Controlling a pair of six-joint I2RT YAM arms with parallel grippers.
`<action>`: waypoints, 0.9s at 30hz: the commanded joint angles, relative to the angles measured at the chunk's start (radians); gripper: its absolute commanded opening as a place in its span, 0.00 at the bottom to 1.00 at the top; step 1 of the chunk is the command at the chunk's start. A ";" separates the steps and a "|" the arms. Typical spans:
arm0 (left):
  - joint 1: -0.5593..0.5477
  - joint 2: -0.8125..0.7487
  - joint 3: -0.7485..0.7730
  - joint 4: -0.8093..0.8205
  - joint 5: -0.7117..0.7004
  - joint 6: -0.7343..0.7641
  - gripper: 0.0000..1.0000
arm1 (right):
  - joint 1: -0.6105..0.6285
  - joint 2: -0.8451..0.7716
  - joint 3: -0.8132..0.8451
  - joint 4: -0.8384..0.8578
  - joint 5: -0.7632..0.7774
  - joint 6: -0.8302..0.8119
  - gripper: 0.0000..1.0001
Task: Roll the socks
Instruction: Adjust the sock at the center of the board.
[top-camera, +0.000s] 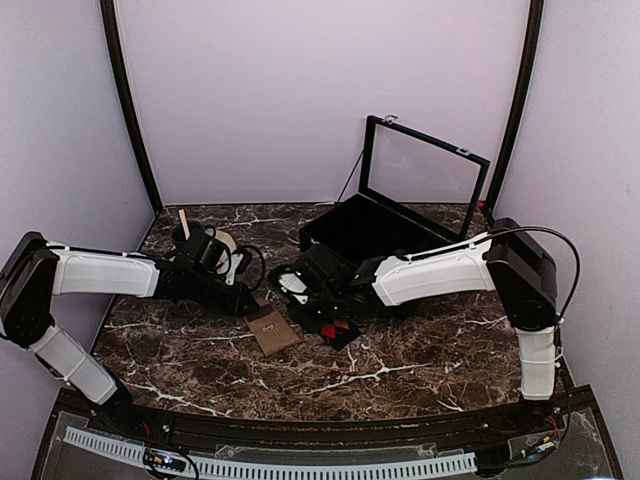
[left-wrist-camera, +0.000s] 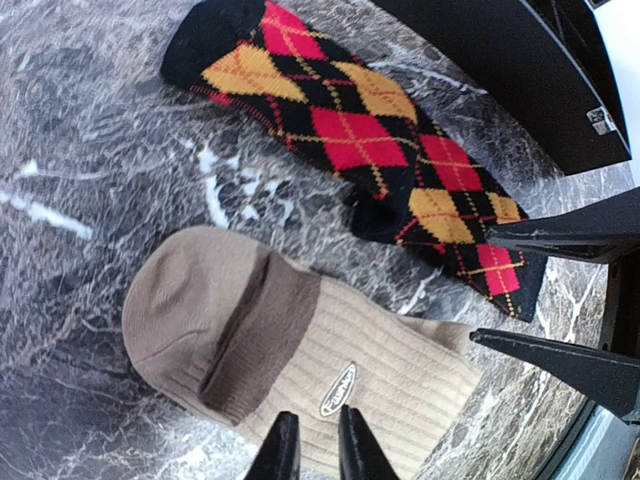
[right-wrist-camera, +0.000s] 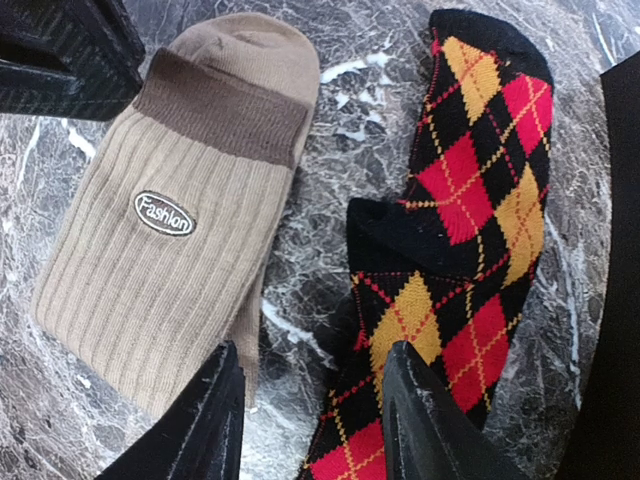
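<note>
**Right hand spread, left hand nearly closed**

The tan ribbed sock and the argyle sock are laid flat side by side on the table (dark marble). The gap between them is straddled by the right fingers. Whether tan fabric is pinched by the left cannot be told.

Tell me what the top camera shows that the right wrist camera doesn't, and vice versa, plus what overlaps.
Only the top view: left arm and right arm whole, the black case at the back, lid up. Only the right wrist: the Fashion label on the tan sock readable, the right pincer plainly open. Shared: tan sock and argyle sock flat, side by side on the marble table.
</note>
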 joint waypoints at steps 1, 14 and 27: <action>0.006 -0.006 -0.022 -0.011 -0.019 0.001 0.21 | -0.006 0.013 0.016 0.024 -0.025 0.003 0.44; 0.023 0.041 -0.017 -0.033 -0.074 0.015 0.37 | -0.006 0.023 0.026 0.025 -0.035 0.013 0.44; 0.035 0.105 0.020 -0.018 -0.073 0.033 0.36 | -0.006 0.040 0.050 0.013 -0.035 0.011 0.44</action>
